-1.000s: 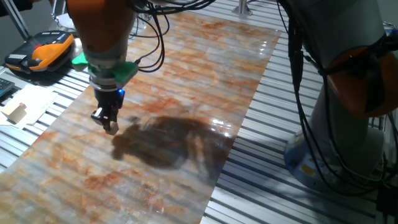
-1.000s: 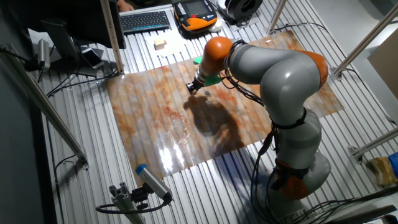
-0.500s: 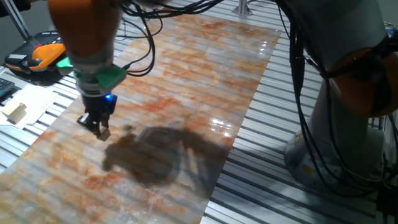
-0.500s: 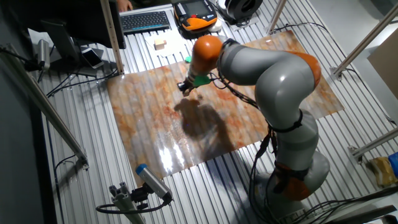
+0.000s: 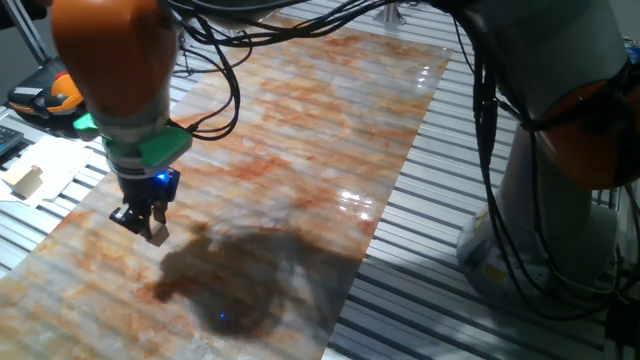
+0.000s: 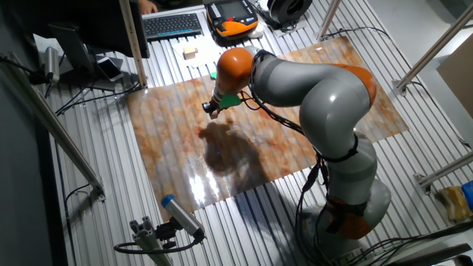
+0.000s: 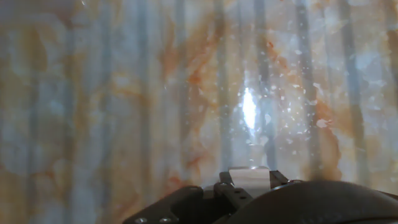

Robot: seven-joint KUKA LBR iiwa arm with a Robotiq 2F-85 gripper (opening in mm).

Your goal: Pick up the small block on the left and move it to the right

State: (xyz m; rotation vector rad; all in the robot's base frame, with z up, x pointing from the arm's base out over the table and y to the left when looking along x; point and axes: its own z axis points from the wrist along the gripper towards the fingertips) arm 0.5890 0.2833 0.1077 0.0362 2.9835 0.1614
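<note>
Your arm (image 6: 325,96) reaches out from its base across the marbled sheet (image 5: 330,120) that covers the ribbed surface (image 6: 96,185), with the orange wrist (image 5: 105,60) bent so the hand points straight down. The gripper (image 5: 143,222) hangs just above the sheet near its left part in one fixed view, with its dark shadow (image 5: 240,280) spread on the sheet beside and below it. In the other fixed view the gripper (image 6: 210,110) sits over the sheet's far side, close to the edge nearest the keyboard (image 6: 171,24).

The jaws are drawn close together around the small block (image 5: 156,232), a light tan piece pinched at the tips and lifted off the sheet. The hand view shows the block (image 7: 249,181) as a pale square seated between the dark finger parts at the bottom edge, with only blurred marbling and a bright glare beyond it.

Off the sheet, a larger pale wooden block (image 5: 25,180) lies on white paper (image 5: 55,160), well apart from the gripper.
</note>
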